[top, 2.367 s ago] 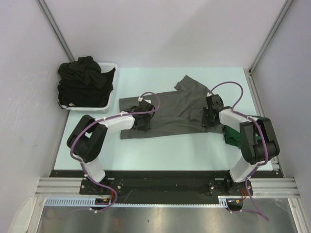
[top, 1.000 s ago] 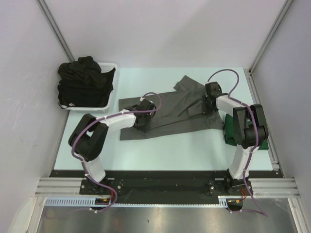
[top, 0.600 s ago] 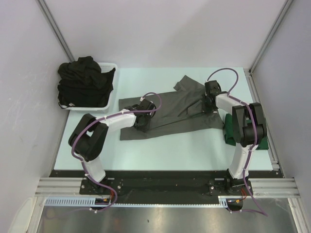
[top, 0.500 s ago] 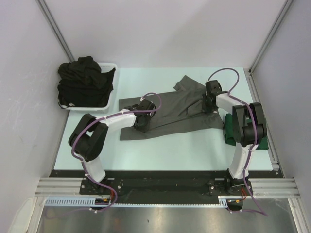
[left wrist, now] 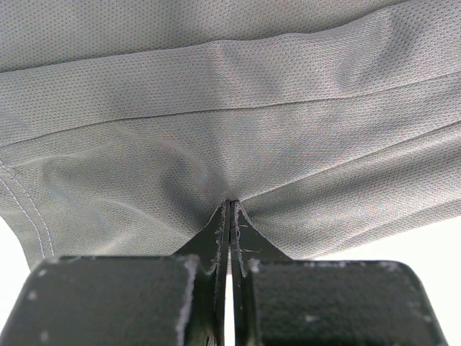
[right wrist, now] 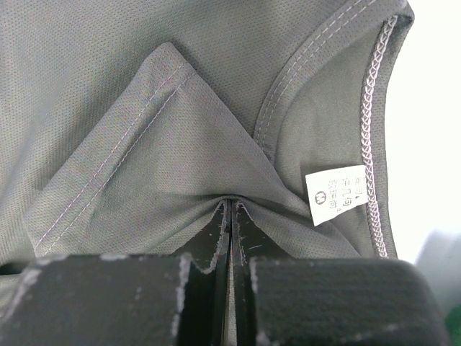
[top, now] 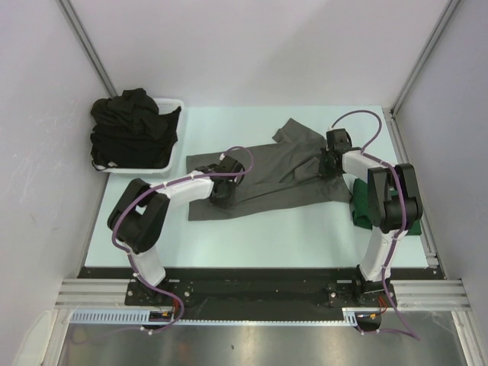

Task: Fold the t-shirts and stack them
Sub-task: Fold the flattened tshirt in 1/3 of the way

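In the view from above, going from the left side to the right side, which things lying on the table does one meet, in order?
A white plastic basket heaped with black fabric t-shirts → charcoal grey fabric t-shirt → dark green fabric t-shirt, partly hidden behind the right arm.

white-and-black left arm, matching right arm, purple looping cables, black blocky fingers, frayed pad edges
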Tool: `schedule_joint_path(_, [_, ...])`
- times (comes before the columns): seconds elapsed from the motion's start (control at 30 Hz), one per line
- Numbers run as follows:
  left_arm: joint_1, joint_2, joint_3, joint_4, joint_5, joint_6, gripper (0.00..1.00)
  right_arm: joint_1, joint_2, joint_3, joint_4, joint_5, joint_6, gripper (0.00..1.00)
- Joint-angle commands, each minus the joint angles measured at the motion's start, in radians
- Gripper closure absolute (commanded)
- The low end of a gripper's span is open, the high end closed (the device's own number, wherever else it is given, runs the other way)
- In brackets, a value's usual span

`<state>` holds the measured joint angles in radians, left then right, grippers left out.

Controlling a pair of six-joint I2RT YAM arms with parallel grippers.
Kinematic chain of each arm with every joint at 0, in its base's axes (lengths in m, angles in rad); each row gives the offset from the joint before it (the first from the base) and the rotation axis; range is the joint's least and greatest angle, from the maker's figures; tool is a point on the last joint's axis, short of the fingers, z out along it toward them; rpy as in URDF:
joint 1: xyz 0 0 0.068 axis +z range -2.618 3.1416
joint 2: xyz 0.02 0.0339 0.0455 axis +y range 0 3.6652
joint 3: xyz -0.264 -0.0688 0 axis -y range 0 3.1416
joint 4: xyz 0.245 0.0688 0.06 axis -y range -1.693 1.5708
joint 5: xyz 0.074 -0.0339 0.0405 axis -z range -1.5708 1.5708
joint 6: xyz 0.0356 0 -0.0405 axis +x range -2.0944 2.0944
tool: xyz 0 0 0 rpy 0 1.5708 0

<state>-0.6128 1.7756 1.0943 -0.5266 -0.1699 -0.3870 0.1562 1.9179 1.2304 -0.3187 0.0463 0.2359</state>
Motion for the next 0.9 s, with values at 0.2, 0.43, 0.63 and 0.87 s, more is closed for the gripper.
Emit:
schedule_joint_path(0.2, [0.005,-0.024,0.024,-0.036,-0.008,0.031,1.00,0.034,-0.005,-0.115,-0.123,0.030,0.010,1.00])
schedule_joint_path(0.43, [0.007,-0.033,0.004,-0.029,-0.005,0.030,1.00,0.037,-0.046,-0.187,-0.125,0.043,0.010,1.00])
schedule_joint_path(0.63, [0.007,-0.044,-0.010,-0.027,-0.006,0.037,1.00,0.037,-0.076,-0.246,-0.114,0.047,0.010,1.00])
schedule_joint_path(0.87, [0.007,-0.044,-0.007,-0.024,0.003,0.039,1.00,0.040,-0.095,-0.152,-0.126,0.109,-0.018,0.78])
